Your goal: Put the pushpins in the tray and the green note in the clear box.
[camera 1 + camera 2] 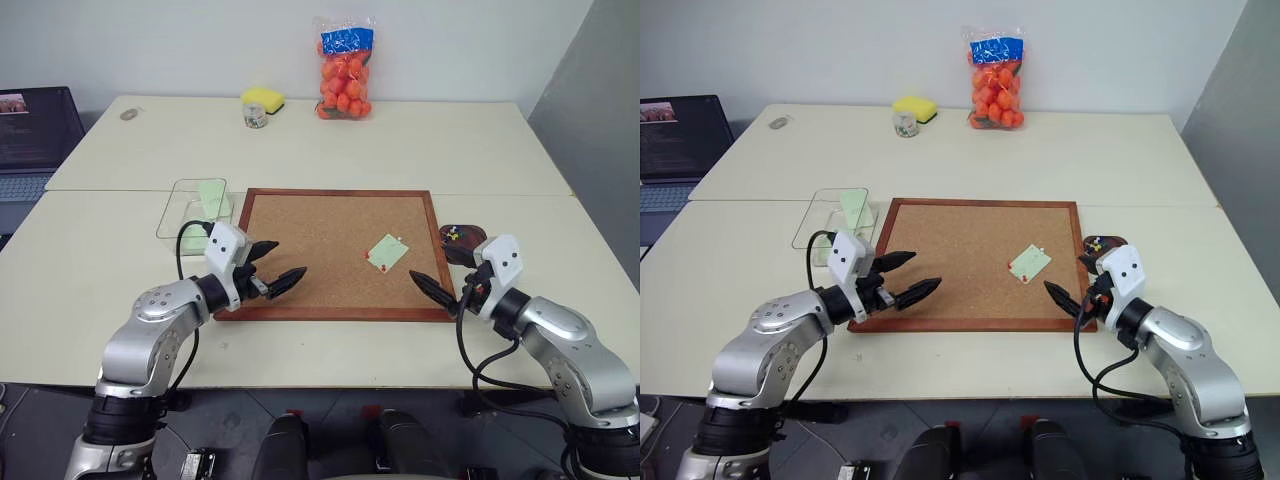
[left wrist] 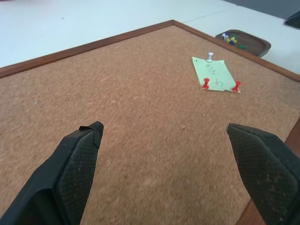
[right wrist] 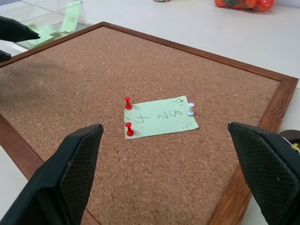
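Observation:
The green note [image 1: 388,250] lies on the right half of the cork board [image 1: 320,225]. Two red pushpins [image 3: 128,102] hold one edge and a white pushpin [image 3: 191,108] holds the opposite edge. The dark reddish tray [image 1: 462,240], with several coloured pins in it, sits just off the board's right side. The clear box [image 1: 195,208] stands off the board's left corner with pale green paper inside. My left gripper [image 1: 283,262] hovers open over the board's near left corner. My right gripper [image 1: 445,285] is open at the near right corner, facing the note.
A bag of orange balls [image 1: 345,70], a yellow sponge [image 1: 263,98] and a small jar [image 1: 255,117] stand at the table's far edge. A laptop [image 1: 35,135] sits at the far left. A seam runs between the two tabletops.

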